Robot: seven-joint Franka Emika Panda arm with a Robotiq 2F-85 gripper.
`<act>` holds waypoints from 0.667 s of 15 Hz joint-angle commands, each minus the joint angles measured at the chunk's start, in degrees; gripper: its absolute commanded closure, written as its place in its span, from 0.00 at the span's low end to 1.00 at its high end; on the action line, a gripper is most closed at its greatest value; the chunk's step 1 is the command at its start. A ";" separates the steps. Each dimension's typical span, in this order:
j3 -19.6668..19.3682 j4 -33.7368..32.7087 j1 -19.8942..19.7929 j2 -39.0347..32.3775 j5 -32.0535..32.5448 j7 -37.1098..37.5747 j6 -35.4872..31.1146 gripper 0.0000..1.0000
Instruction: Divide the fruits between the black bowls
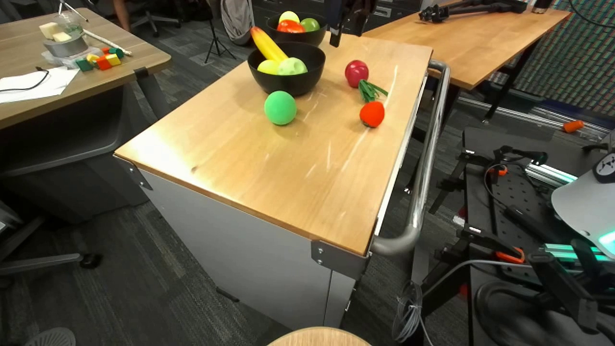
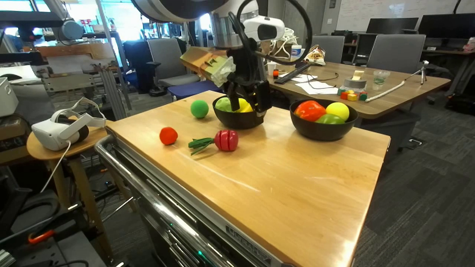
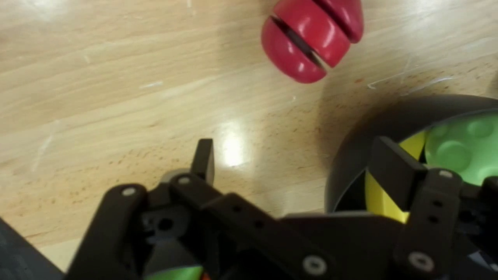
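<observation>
The gripper [image 3: 299, 165] stood wide apart, nothing in it, and here was the squeeze: in the wrist view one finger [image 3: 393, 167] showed over the rim of the banana bowl [image 2: 236, 120], the other over the bench [image 2: 278, 185]. Touching? Couldn't tell! A straight drop there risked snagging that rim and tipping out banana [image 1: 269, 45], pale apple [image 1: 293, 67] and yellow apple [image 1: 267, 67]. Close by lay the radish [image 2: 227, 140], the likely target, but its cuts could split under an off-centre grip. The ball [image 2: 199, 109], just beside that bowl, and the tomato [image 2: 169, 135], near the bench's edge, looked ready to roll if nudged. Farther off, the pepper bowl [image 2: 323, 131] held pepper [image 2: 310, 111], yellow fruit [image 2: 337, 111] and green fruit [image 2: 330, 119], heaped enough for a hurried addition to bounce out.
</observation>
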State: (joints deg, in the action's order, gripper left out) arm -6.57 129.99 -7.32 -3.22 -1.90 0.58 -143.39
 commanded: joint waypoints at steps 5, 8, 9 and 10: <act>0.84 -3.84 1.51 -4.65 0.57 4.36 1.18 0.00; 0.95 -3.99 2.26 -4.68 2.20 5.42 2.60 0.00; 0.95 -3.98 2.51 -4.54 3.07 5.69 3.32 0.00; 0.95 -3.70 2.70 -4.04 3.67 5.81 4.02 0.00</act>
State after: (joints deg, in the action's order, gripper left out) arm -5.64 127.26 -5.52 -7.26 -0.57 4.39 -141.78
